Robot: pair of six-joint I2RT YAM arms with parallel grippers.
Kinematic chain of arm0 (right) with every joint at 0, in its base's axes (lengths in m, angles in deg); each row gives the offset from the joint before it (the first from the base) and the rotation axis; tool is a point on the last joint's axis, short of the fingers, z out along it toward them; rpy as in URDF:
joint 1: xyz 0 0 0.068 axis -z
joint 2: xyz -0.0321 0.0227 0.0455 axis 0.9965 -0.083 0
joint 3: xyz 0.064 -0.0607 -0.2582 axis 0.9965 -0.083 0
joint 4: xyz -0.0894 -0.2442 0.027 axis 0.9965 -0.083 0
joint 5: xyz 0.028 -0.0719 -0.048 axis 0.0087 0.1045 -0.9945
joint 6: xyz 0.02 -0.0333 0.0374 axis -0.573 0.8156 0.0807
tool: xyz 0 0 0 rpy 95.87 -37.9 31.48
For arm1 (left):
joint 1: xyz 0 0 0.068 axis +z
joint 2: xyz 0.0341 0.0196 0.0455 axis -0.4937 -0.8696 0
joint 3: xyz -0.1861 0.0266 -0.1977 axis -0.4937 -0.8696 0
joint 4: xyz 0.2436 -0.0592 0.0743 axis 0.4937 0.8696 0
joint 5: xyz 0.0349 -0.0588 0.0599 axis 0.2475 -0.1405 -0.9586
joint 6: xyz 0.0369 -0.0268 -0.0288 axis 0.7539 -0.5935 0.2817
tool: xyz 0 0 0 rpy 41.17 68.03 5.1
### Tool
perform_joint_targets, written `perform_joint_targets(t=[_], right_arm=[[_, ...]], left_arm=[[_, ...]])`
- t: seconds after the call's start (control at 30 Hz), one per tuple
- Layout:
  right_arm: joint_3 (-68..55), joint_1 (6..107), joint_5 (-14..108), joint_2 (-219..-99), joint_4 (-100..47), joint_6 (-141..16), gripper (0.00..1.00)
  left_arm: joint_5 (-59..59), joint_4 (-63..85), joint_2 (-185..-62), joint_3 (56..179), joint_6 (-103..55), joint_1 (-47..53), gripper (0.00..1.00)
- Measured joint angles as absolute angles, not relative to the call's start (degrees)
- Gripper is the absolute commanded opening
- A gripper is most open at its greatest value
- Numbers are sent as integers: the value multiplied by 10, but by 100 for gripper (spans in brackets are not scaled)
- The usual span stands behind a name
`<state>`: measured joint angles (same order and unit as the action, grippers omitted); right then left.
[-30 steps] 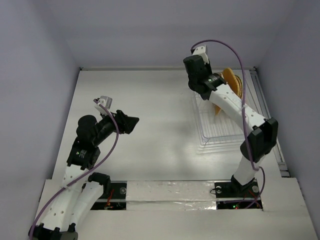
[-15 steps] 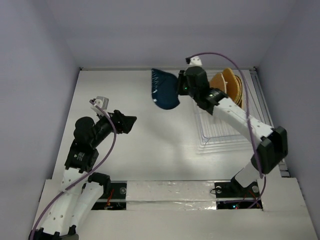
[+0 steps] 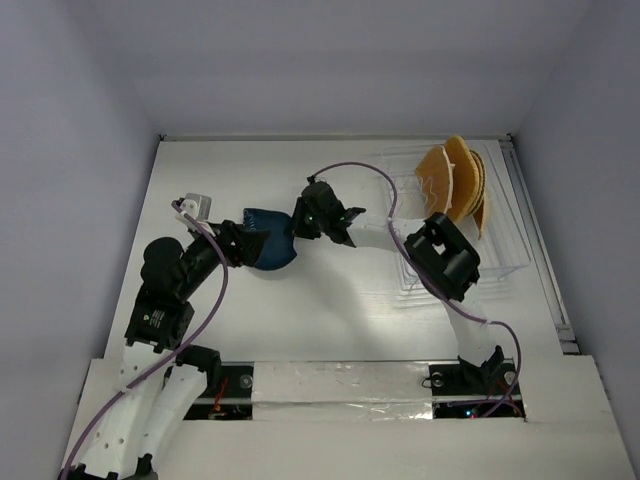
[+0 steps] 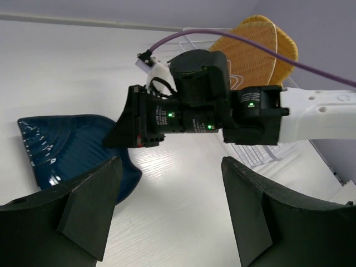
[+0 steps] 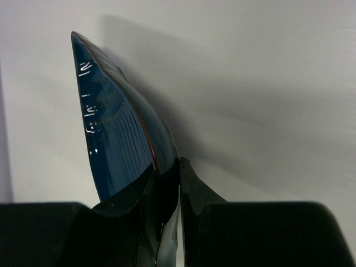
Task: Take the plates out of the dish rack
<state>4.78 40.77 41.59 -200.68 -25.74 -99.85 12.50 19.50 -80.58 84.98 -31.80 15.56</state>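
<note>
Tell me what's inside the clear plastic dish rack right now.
Thin orange-tan plates stand on edge at the far end of the clear plastic rack, overlapping, count unclear. The white right arm hides some near slots.

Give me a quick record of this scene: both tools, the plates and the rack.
Right tool: shut on the rim of the blue plate
Left tool: open, empty, facing the right tool
Blue plate: out of the rack, close to the left tool
Orange plates: upright at the rack's far end
Rack: clear plastic, holds only orange plates
</note>
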Motion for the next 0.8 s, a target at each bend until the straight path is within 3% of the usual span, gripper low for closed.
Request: perform_joint_targets(t=[0.2, 0.37, 0.57, 0.67, 0.77, 0.8], right_arm=[[95, 398, 424, -2062, -225, -1060, 0], [128, 383, 422, -2110, -189, -1124, 8], [168, 359, 429, -2170, -138, -1207, 26], [177, 353, 436, -2183, -109, -1244, 62], [182, 352, 447, -2184, -84, -1261, 79], [182, 353, 448, -2184, -78, -1263, 91]], left_arm=[[128, 195, -806, 850, -318, 156, 69], [129, 195, -806, 850, -318, 156, 69], [131, 194, -814, 850, -318, 156, 69], [132, 194, -818, 850, -318, 156, 69], [132, 194, -819, 850, -318, 156, 69], [133, 194, -820, 850, -318, 156, 69]])
